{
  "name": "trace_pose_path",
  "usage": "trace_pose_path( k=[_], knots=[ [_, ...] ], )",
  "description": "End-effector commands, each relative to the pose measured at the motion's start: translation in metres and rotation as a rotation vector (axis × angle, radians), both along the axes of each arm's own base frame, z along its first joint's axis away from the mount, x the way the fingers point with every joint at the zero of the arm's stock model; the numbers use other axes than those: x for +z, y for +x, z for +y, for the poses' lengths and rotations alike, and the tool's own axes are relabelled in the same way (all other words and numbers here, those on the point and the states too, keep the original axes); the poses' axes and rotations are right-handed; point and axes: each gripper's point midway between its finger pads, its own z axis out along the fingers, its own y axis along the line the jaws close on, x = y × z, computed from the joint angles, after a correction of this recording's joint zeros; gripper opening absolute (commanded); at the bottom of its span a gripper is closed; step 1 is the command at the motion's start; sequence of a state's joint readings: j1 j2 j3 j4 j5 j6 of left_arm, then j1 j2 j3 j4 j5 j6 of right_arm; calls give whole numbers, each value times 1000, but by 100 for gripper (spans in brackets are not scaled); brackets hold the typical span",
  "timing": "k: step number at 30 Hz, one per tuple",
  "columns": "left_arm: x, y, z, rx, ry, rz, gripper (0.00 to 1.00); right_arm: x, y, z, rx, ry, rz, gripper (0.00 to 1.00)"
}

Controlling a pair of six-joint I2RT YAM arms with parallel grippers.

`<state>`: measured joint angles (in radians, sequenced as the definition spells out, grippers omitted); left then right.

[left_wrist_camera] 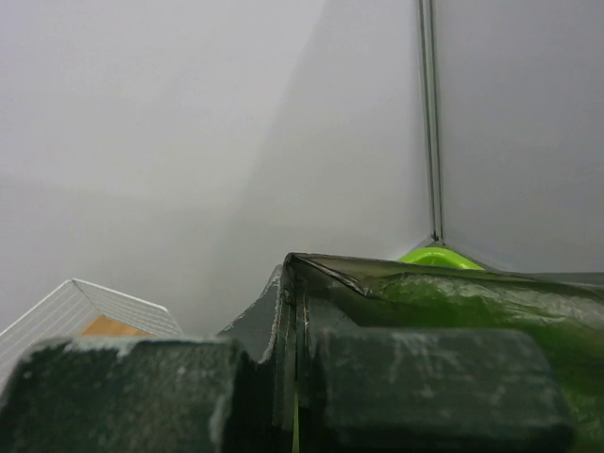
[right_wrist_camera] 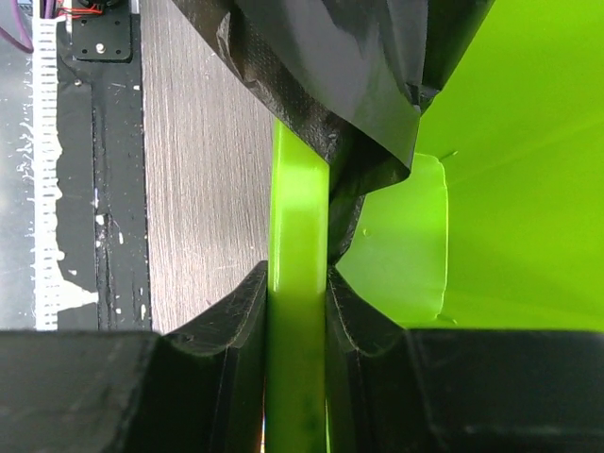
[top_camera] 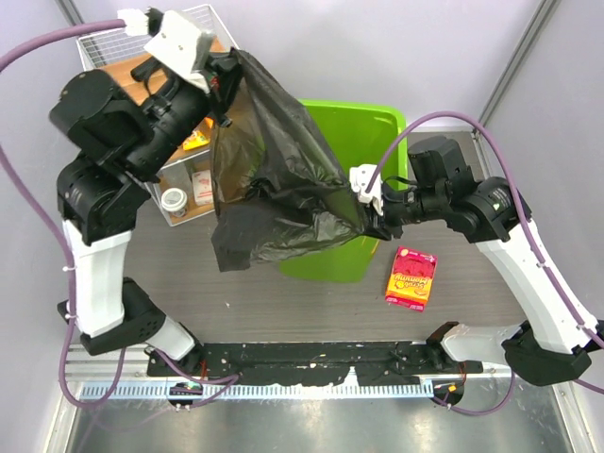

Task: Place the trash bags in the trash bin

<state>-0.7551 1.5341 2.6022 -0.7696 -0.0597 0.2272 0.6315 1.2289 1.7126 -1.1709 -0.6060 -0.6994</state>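
Observation:
A large crinkled black trash bag (top_camera: 274,179) hangs from my raised left gripper (top_camera: 225,74), draped over the left and front of the lime-green trash bin (top_camera: 363,132). In the left wrist view the left gripper (left_wrist_camera: 297,377) is shut on a thin fold of the bag (left_wrist_camera: 444,293). My right gripper (top_camera: 376,222) is shut on the bin's rim at its front right corner. In the right wrist view the right gripper (right_wrist_camera: 298,311) clamps the green rim (right_wrist_camera: 300,208), with the bag (right_wrist_camera: 349,66) hanging just beyond it.
A white wire basket (top_camera: 113,47) with a brown board and small jars (top_camera: 175,200) stands at the back left, behind my left arm. A red snack packet (top_camera: 411,276) lies on the table right of the bin. A black strip (top_camera: 311,357) runs along the near edge.

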Motion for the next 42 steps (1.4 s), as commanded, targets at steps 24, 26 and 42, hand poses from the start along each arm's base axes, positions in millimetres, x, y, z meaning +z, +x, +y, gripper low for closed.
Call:
trace_pose_path(
  k=[24, 26, 42],
  knots=[
    [-35, 69, -47, 295, 193, -45, 0, 214, -21, -47, -302, 537, -317, 74],
    [-37, 68, -55, 308, 215, -59, 0, 222, -27, -45, -278, 568, -300, 75],
    [-35, 66, -78, 410, 292, -133, 0, 247, -31, -5, -127, 734, 25, 76]
  ],
)
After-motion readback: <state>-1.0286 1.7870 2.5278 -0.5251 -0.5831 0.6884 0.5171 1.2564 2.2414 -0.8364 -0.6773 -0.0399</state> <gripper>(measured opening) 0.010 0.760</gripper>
